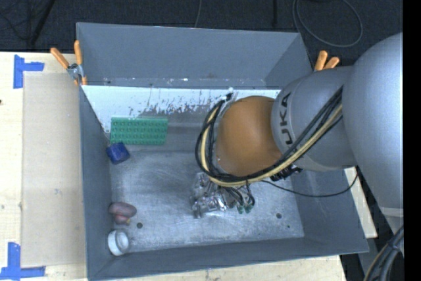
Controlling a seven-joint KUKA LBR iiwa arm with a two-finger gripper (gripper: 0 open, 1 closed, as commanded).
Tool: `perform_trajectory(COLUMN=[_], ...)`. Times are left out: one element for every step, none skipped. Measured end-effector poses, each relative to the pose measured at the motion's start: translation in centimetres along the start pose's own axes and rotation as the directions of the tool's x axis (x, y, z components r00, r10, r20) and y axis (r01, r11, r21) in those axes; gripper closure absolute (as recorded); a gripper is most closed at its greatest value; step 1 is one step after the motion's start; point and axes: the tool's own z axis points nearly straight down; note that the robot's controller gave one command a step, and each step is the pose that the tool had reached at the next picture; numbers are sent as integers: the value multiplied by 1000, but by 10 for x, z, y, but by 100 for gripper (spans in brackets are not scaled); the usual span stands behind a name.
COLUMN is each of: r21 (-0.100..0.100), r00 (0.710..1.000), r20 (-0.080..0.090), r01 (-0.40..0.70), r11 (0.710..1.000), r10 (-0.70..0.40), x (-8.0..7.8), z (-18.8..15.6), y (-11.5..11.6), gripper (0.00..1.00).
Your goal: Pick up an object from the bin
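Observation:
My gripper [206, 202] is down near the bin floor, a little right of the middle, partly under the orange cover of the wrist. Its metal fingers point toward the floor; no loose thing shows between them. The nearest loose things lie well to its left: a brownish-pink rounded lump [122, 210] near the front left corner and a small white round cap [119, 242] just in front of it.
A green studded flat plate [139, 131] leans at the back left wall, with a small blue block [118, 153] just below it. The arm and its cables cover the right half of the bin.

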Motion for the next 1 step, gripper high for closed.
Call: perform_trajectory(r21=[4], r00=[979], r20=[7], r01=[205], r11=[979], r10=[-205], x=[23], z=[-134], y=[-25], gripper=[100])
